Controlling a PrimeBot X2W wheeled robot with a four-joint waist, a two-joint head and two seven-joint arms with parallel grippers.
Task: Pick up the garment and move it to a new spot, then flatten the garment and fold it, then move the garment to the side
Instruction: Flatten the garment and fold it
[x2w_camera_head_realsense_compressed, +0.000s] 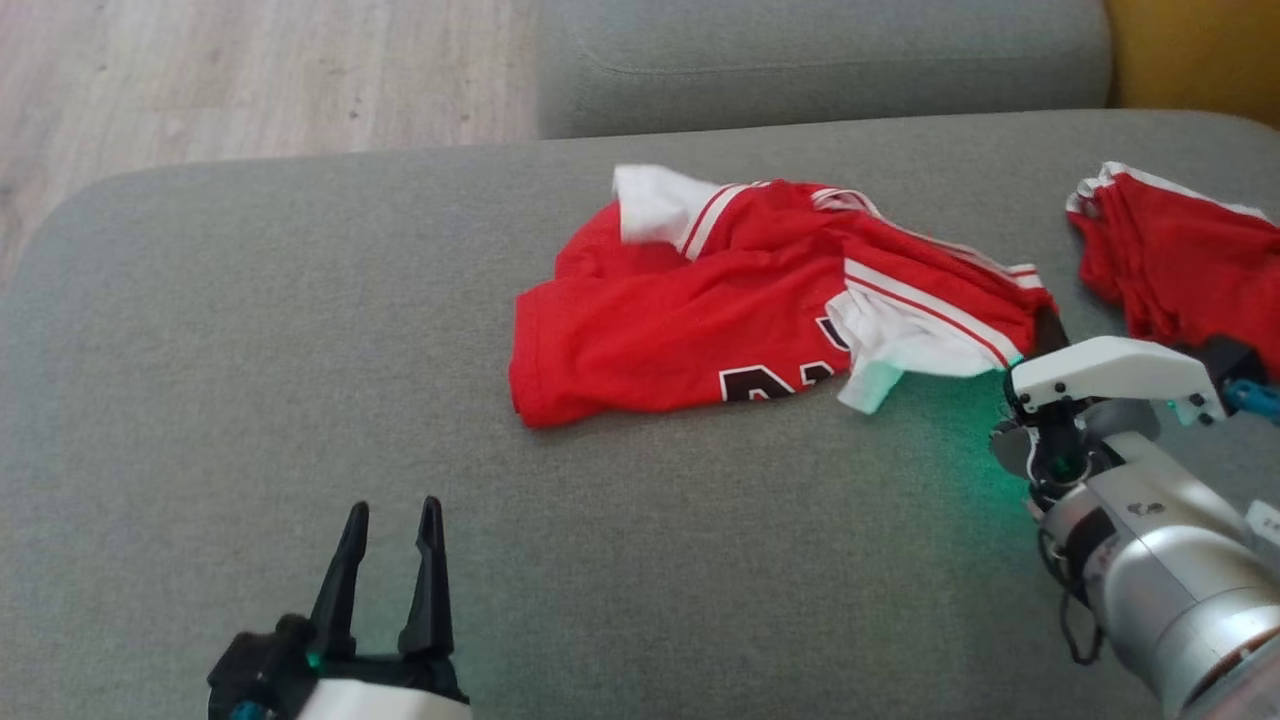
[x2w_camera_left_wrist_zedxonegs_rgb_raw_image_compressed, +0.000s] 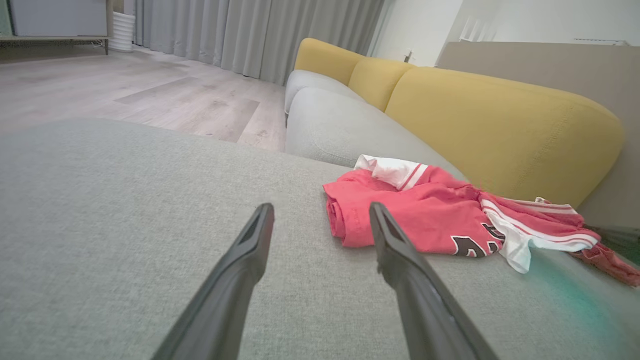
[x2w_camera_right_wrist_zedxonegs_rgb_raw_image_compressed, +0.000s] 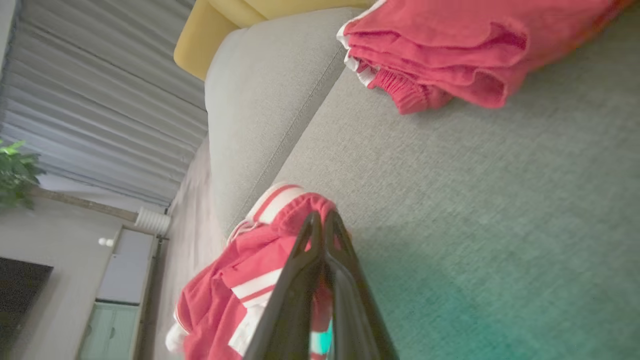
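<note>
Your garment (x2w_camera_head_realsense_compressed: 720, 320) lies crumpled on the grey seat (x2w_camera_head_realsense_compressed: 250, 350), with your right gripper (x2w_camera_right_wrist_zedxonegs_rgb_raw_image_compressed: 322, 217) pinched on its edge.
The grey seat spans most of the head view; beyond its far edge you see pale wood floor (x2w_camera_left_wrist_zedxonegs_rgb_raw_image_compressed: 125, 95), a grey cushion (x2w_camera_left_wrist_zedxonegs_rgb_raw_image_compressed: 250, 35) and yellow back cushions (x2w_camera_left_wrist_zedxonegs_rgb_raw_image_compressed: 500, 125). The garment, red with white striped trim and dark lettering, sits near the seat's middle, toward its far side. A second red garment (x2w_camera_head_realsense_compressed: 1180, 260), folded, rests at the seat's right end. Your right gripper's fingers are closed together on the garment's right hem. Your left gripper (x2w_camera_head_realsense_compressed: 395, 505) hovers over the seat's near edge, fingers spread wide, holding nothing.
</note>
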